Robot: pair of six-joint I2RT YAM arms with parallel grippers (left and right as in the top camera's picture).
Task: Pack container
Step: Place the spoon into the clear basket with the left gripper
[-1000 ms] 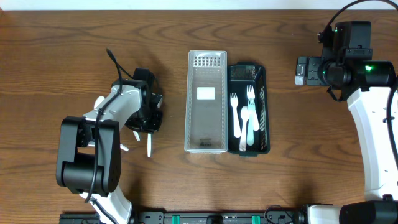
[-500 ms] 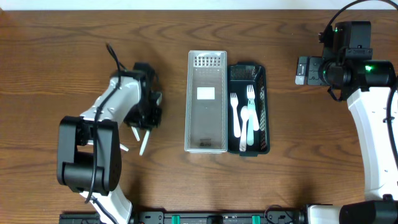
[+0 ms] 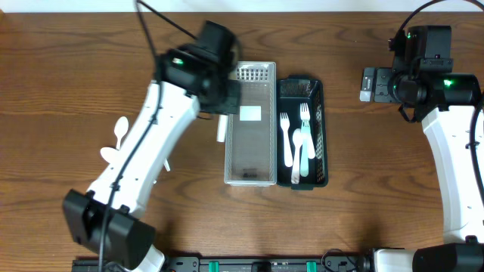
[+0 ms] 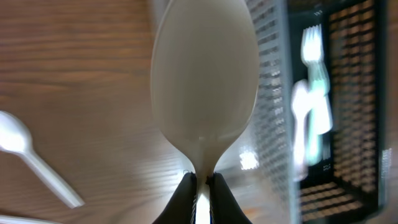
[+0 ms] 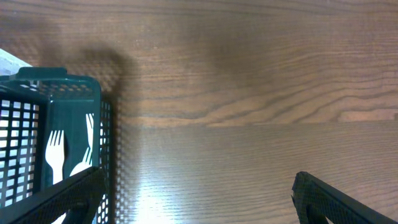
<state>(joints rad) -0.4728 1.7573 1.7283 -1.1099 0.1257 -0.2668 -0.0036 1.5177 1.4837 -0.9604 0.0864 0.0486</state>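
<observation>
A white label (image 3: pixel 251 113) sat on the floor of the grey tray (image 3: pixel 230 151), toward its far end; any print on it was too small to read.

The left gripper (image 4: pixel 200 186) was clenched on a white spoon (image 4: pixel 205 81), its two fingertips pinching the narrow neck just below the bowl. In the left wrist view the bowl stood up from the fingertips. The tray's perforated wall ran just to the right of it. From overhead, the spoon's handle hung just outside the tray's left wall, near the far half, above the desk (image 3: pixel 363 189) and not inside the tray.

A green basket (image 3: pixel 322 151) stood against the right wall of the tray. Inside it lay forks (image 3: pixel 285 136) and other pale cutlery, lengthwise. A loose spoon (image 3: pixel 120 130) lay on the desk well to the left of the tray, beyond the left arm.

The right gripper (image 5: pixel 199 199) was released, its fingertips spread wide at the two lower corners of the right wrist view and holding nothing. It hovered over bare desk well to the right of the tray, past the green basket, whose corner showed at the left edge of that view.
</observation>
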